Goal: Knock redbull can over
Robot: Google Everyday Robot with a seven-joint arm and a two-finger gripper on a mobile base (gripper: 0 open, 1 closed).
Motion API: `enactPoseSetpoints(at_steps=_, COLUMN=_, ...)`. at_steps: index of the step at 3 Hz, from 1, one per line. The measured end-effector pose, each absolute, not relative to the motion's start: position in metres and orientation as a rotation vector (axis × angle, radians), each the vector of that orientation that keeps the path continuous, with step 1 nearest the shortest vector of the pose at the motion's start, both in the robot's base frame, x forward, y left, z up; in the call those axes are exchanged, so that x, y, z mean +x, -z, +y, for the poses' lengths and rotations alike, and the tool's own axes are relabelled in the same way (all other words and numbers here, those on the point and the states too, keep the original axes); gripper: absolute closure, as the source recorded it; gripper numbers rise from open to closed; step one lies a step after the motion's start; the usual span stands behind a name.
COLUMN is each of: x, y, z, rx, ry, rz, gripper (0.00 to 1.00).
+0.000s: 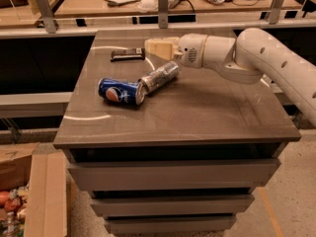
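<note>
The redbull can [159, 76] is slim and silver and lies on its side on the grey table [197, 112], its top end pointing toward the front left. The wider blue Pepsi can [121, 91] lies on its side right next to it, at its left end. My gripper [157, 47] is just behind the redbull can, above the table's back middle, with its cream fingers pointing left. My white arm [266, 58] comes in from the right.
A dark flat bar-shaped object [127, 54] lies at the table's back left. A rail with metal posts [163, 9] runs behind the table. A cardboard box [29, 191] stands on the floor at the front left. Drawers sit below the tabletop.
</note>
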State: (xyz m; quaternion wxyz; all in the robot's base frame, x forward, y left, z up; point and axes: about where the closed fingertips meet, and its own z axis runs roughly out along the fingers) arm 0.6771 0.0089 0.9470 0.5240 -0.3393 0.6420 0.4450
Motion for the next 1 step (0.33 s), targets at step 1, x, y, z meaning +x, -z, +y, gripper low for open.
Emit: enactPoseSetpoints(at_steps=1, x=0.6765, y=-0.9474, z=0.0120, rx=-0.816, ry=-1.069, rz=1.535, gripper=0.35)
